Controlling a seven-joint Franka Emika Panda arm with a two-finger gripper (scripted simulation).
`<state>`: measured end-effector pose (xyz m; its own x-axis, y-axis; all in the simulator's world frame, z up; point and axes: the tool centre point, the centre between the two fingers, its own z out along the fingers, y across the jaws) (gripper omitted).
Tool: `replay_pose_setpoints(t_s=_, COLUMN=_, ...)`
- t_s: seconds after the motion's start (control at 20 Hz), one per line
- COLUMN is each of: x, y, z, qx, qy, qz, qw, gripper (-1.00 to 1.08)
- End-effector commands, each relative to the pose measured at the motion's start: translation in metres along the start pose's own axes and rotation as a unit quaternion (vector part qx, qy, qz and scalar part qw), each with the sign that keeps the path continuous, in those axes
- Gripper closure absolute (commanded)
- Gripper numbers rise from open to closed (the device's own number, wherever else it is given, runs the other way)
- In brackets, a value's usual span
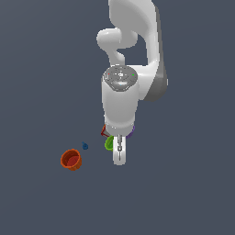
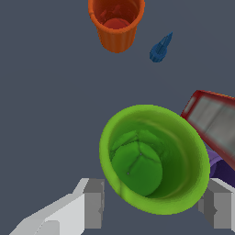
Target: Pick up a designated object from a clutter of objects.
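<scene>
The lime-green cup (image 2: 151, 160) stands upright between my fingers in the wrist view, and in the exterior view only a sliver (image 1: 109, 143) shows beside the hand. My gripper (image 2: 153, 204) is open, one finger (image 2: 92, 204) on each side of the cup's lower wall, close to it. In the exterior view the gripper (image 1: 119, 153) is low over the floor. The red carton box (image 2: 213, 121) and the purple cup (image 2: 220, 167) lie just behind the green cup, mostly hidden.
The orange-red cup (image 1: 71, 159) stands upright off to the exterior view's left, also seen in the wrist view (image 2: 116, 23). The tiny blue piece (image 1: 85, 146) lies between it and the green cup. The arm's body hides most of the box (image 1: 104, 131) and the purple cup (image 1: 131, 134).
</scene>
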<state>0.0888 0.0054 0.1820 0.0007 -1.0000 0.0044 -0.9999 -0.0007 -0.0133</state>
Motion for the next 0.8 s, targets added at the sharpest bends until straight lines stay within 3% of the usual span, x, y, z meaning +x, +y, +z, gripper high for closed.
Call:
replay_pose_setpoints(t_s=0.0, x=-0.022, y=-0.005, z=-0.023, qx=0.000, qy=0.000, qz=0.000, qw=1.0000, gripper=1.08)
replay_pose_setpoints(t_s=0.75, x=-0.138, y=-0.038, z=-0.136, qx=-0.004, qy=-0.001, qz=-0.001, qw=1.0000, gripper=1.08)
